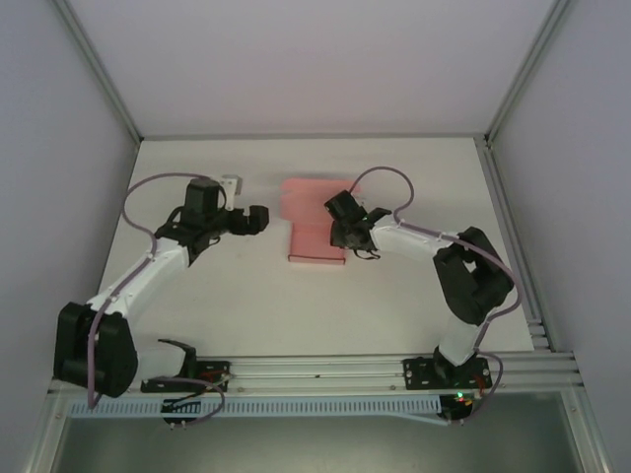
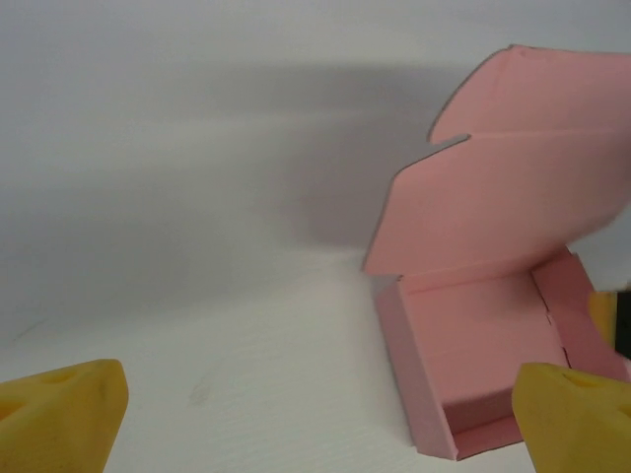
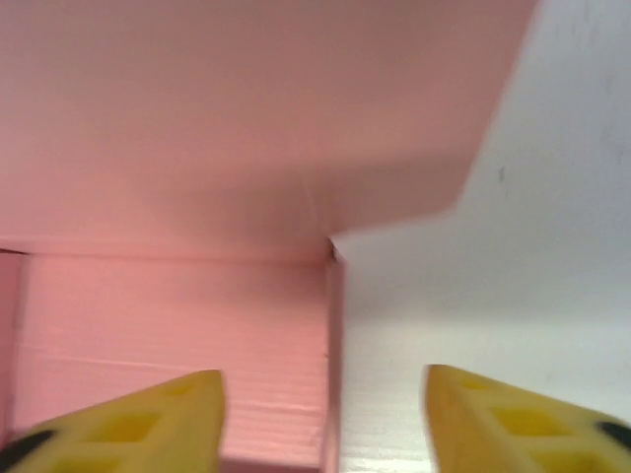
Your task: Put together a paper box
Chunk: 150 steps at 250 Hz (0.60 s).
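While the box (image 1: 315, 232) is sitting at table centre, tray formed and lid standing at 12 o'clock, the right gripper (image 3: 323, 394) is straddling its 3 o'clock side, jaws apart, clamping nothing. The left gripper (image 2: 320, 394) is hovering wide open at 9 o'clock. Next move is probably calling for folding the lid down. The white table (image 1: 414, 168) is lying bare between pale walls (image 1: 296, 59).
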{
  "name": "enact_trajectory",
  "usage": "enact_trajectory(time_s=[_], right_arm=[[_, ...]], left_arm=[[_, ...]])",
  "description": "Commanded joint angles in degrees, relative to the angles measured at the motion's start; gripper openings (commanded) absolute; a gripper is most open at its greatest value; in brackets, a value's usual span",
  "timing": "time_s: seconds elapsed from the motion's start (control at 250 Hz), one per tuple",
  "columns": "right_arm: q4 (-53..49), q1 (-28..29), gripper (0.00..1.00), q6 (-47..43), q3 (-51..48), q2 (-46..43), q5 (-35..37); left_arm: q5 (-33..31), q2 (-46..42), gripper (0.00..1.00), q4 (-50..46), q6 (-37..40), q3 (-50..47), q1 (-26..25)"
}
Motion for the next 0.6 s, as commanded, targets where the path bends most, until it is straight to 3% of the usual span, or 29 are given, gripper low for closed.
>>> enact_trajectory(time_s=[0.0,0.136,0.268,0.423,0.543,0.595], right_arm=[[-1.61,-3.62,0.64,-12.22,4.03,-3.19,-1.25],[-1.45,-9.3,0.65,-22.9,7.76,-2.56,-9.95],[-5.33,-11.25,0.71,-35.49,12.81,0.54,-14.55],[-10.21,-12.34,0.7,-45.28,19.1,5.8,-20.35],[-17.0,-12.84,0.63,-45.18,25.6,10.15,-19.45],[-17.44,-12.84,0.61,-45.05,25.96,10.73,-19.7]], left_arm=[[8.02,6.27,1.0,1.71,9.94,6.14,0.31],[8.64,16.2,1.0,-3.52,18.19,15.41,0.39],[14.48,23.08,0.99,-9.79,25.51,22.92,0.26],[18.27,26.79,0.85,-14.7,33.42,26.67,-0.51],[18.37,29.89,0.76,-17.33,34.66,29.49,-0.75],[18.43,31.33,0.68,-18.41,34.59,30.82,-1.12]])
